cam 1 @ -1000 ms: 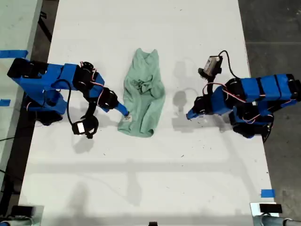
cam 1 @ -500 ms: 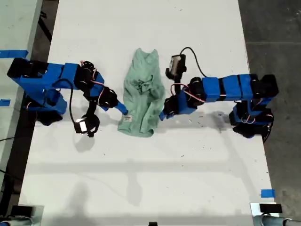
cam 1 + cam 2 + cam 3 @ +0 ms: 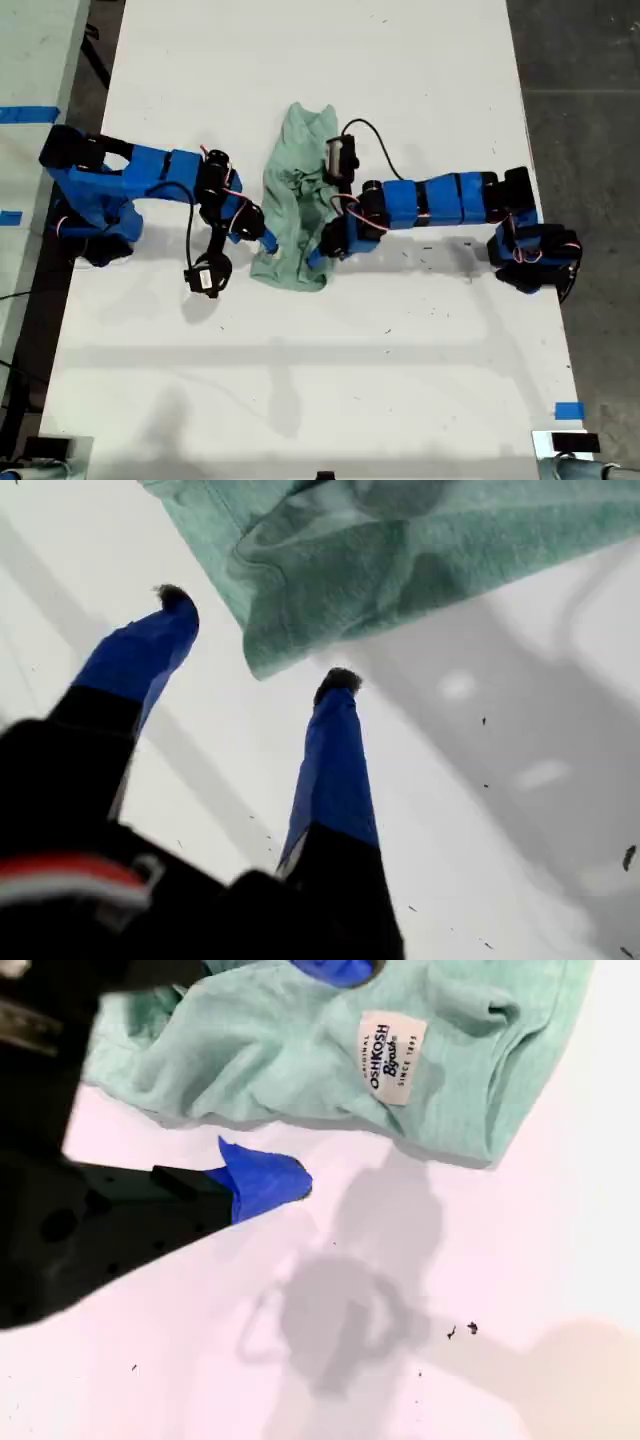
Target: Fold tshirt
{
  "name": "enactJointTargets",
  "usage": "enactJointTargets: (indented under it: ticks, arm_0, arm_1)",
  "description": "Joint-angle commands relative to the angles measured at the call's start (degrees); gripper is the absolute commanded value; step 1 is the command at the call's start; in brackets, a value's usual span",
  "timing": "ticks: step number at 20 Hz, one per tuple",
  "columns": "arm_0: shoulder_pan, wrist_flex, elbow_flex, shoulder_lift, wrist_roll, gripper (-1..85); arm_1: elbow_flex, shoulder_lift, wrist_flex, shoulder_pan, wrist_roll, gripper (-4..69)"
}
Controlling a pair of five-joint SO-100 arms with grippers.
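Observation:
The pale mint-green tshirt (image 3: 292, 200) lies crumpled in a narrow bundle at the table's middle. Its white label (image 3: 387, 1057) faces up near the hem. My first gripper (image 3: 317, 256) reaches in from the exterior view's right and is open. Its two blue fingers (image 3: 335, 760) rest on the table with a corner of the tshirt (image 3: 400, 550) between their tips. My second gripper (image 3: 263, 236) comes from the exterior view's left and is open. One of its fingers (image 3: 262, 1182) sits on the table beside the hem, and the other lies over the cloth.
The white table (image 3: 330, 380) runs on toward the near edge. Blue tape marks sit at the exterior view's lower right (image 3: 568, 410) and upper left (image 3: 28, 114). Dark floor (image 3: 580, 60) borders the table on the exterior view's right. Both arm bases stand at the table's sides.
The arm on the exterior view's right has stretched across to the tshirt's hem. The arm on the exterior view's left has edged closer to the label corner. The tshirt has barely shifted.

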Motion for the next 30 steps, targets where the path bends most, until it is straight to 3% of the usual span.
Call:
enactJointTargets:
  ticks: [1,8,11,13,15,16,17,20,25,28,30]
  arm_0:
    - [-1.32,-2.37,-5.19,-3.34,1.14,18.6]
    - [-2.64,-4.75,-11.16,-13.97,2.11,26.6]
    - [-2.90,-6.33,-12.66,-19.95,2.46,25.0]
    - [-2.81,-5.98,-14.85,-25.40,2.20,19.5]
    - [-2.29,-5.98,-15.91,-28.21,0.70,6.1]
    - [-1.85,-6.24,-16.26,-28.30,0.09,0.1]
    - [-1.49,-6.59,-17.31,-28.21,0.44,0.1]
    - [-0.35,-4.31,-21.97,-27.60,1.32,0.1]
    - [6.06,1.85,-30.32,-21.97,0.53,0.0]
    - [10.90,10.55,-43.07,-22.85,0.70,0.0]
    - [13.54,10.20,-43.51,-19.51,-0.09,0.0]
  arm_1:
    - [-4.48,-0.70,-1.85,0.62,-0.97,24.4]
    - [-4.39,-6.50,-4.83,1.76,-1.93,25.1]
    - [-4.39,-9.76,-5.89,2.37,-1.76,22.6]
    - [-4.66,-11.60,-5.89,2.37,-1.67,16.3]
    - [-4.83,-12.48,-5.89,2.02,-1.49,0.8]
    - [-4.83,-12.57,-5.80,1.67,-1.49,-1.0]
    - [-4.83,-12.66,-5.80,1.23,-1.32,-1.0]
    - [-5.36,-11.07,-5.71,-0.53,-1.14,-1.0]
    - [-6.15,-0.09,0.88,-6.33,-1.49,-1.0]
    - [-6.77,5.36,2.81,-11.87,0.00,-1.0]
    - [-11.78,5.98,6.33,-15.12,1.14,-1.0]
